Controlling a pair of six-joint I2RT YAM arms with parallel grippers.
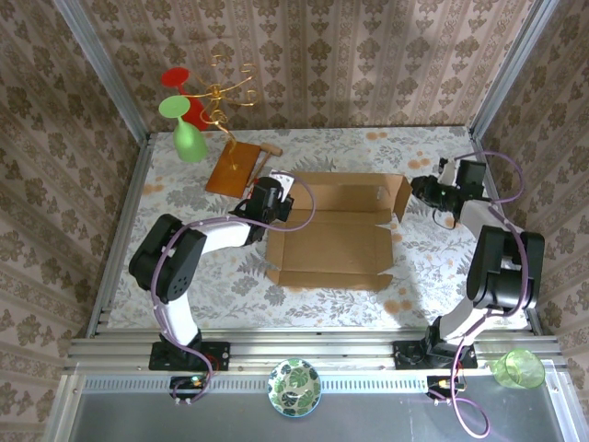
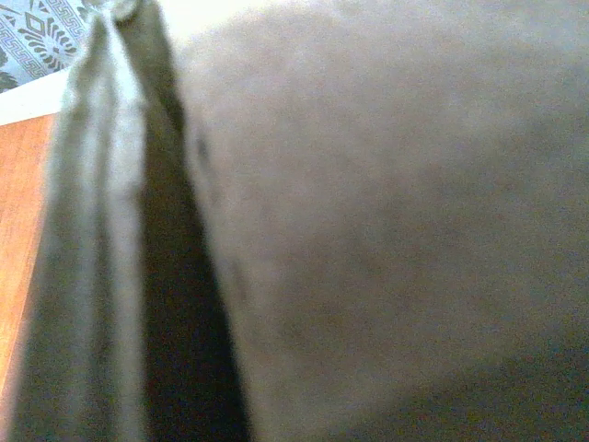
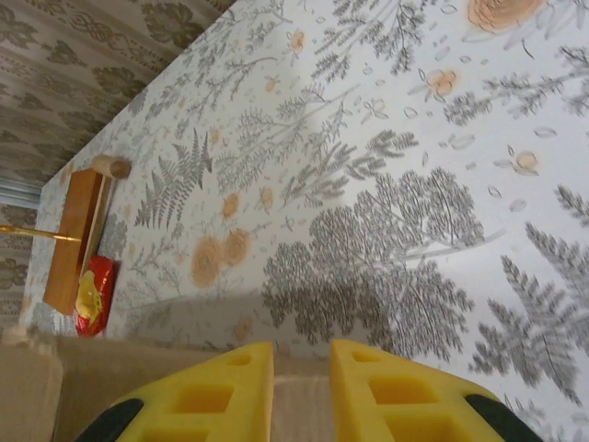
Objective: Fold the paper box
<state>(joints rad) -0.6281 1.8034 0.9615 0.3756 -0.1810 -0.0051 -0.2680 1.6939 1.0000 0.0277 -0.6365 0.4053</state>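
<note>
The paper box (image 1: 331, 241), plain light-brown cardboard, lies mid-table with its back wall and right end flap (image 1: 402, 198) standing up. My left gripper (image 1: 273, 199) sits at the box's left back corner, shut. Blurred cardboard (image 2: 386, 230) presses right against its camera and hides the fingers. My right gripper (image 1: 417, 191) is at the raised right flap. Its yellow fingers (image 3: 230, 391) stand a narrow gap apart around the flap's top edge (image 3: 302, 410), not clamped; midway between the tips is (image 3: 302, 354).
A glossy wooden board (image 1: 235, 166) with a gold wire stand lies behind the left gripper; this board (image 3: 74, 235) has a red item (image 3: 92, 296) beside it. Green and red plastic glasses (image 1: 189, 138) stand back left. A patterned bowl (image 1: 294, 387) and green cup (image 1: 517, 368) sit on the near ledge.
</note>
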